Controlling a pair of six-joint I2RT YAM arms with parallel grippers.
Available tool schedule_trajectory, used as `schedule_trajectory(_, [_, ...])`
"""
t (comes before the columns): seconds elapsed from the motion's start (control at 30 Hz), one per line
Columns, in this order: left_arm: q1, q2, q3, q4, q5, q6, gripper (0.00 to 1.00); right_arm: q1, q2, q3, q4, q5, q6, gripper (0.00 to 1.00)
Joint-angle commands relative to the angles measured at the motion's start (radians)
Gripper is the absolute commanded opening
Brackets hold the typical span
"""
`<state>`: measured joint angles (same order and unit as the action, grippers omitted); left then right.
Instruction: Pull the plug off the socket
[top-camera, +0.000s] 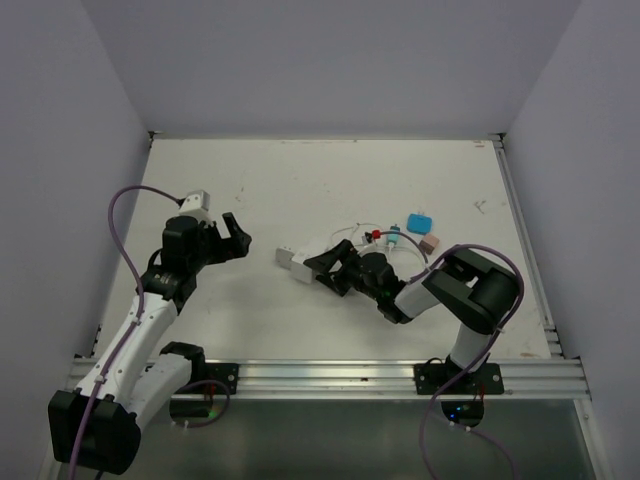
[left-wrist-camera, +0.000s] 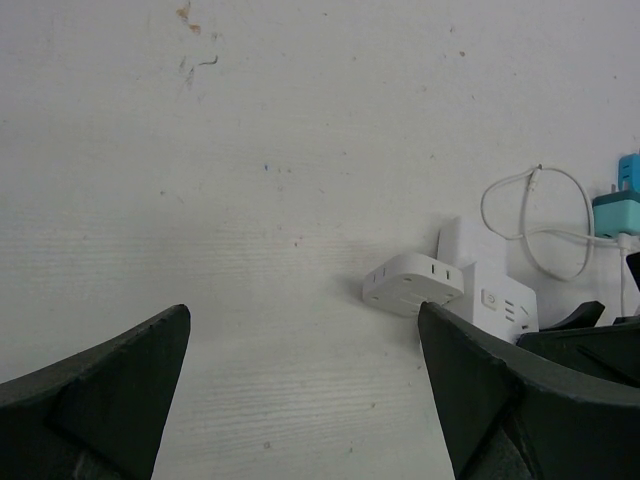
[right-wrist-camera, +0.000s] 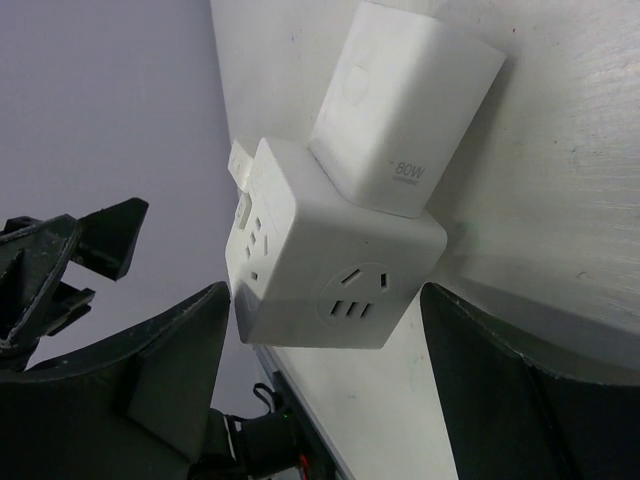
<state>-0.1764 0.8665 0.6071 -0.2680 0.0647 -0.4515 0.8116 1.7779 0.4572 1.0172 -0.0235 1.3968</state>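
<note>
The socket (right-wrist-camera: 330, 270), a white cube with slot holes, lies on the table with a white 80W charger block (right-wrist-camera: 400, 110) plugged into one face. A small flat rounded white piece (left-wrist-camera: 413, 283) sits against its other side. In the top view the socket (top-camera: 303, 266) is at mid-table. My right gripper (right-wrist-camera: 325, 300) is open, with one finger on each side of the cube. The left finger is close to the cube and the right finger is apart from it. My left gripper (top-camera: 240, 236) is open and empty, left of the socket; it also shows in the left wrist view (left-wrist-camera: 303, 312).
A looped white cable (left-wrist-camera: 540, 225), a teal adapter (top-camera: 419, 221), a pink block (top-camera: 430, 242) and small connectors (top-camera: 385, 237) lie behind and right of the socket. A metal rail (top-camera: 330, 375) runs along the near table edge. Grey walls stand on three sides.
</note>
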Motion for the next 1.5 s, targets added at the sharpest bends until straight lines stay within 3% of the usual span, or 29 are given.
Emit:
schedule_trajectory(0.0, [0.014, 0.002, -0.006, 0.044, 0.02, 0.022, 1.0, 0.001, 0.0, -0.009, 0.078, 0.057, -0.007, 0.8])
schedule_trajectory(0.13, [0.015, 0.0, -0.007, 0.044, 0.021, 0.023, 1.0, -0.015, -0.021, -0.015, 0.055, 0.066, -0.03, 0.74])
schedule_trajectory(0.6, [0.018, 0.003, -0.009, 0.049, 0.034, 0.024, 1.0, -0.114, -0.029, 0.04, -0.037, -0.016, -0.105, 0.71])
schedule_trajectory(1.03, [0.023, 0.011, -0.009, 0.05, 0.04, 0.023, 1.0, -0.15, -0.012, 0.25, -0.269, -0.134, -0.234, 0.52])
schedule_trajectory(1.37, [0.028, 0.011, -0.01, 0.052, 0.044, 0.023, 1.0, -0.195, -0.017, 0.34, -0.423, -0.15, -0.32, 0.53])
schedule_trajectory(1.47, [0.029, 0.009, -0.012, 0.055, 0.047, 0.022, 1.0, -0.219, -0.089, 0.319, -0.5, -0.112, -0.346, 0.67])
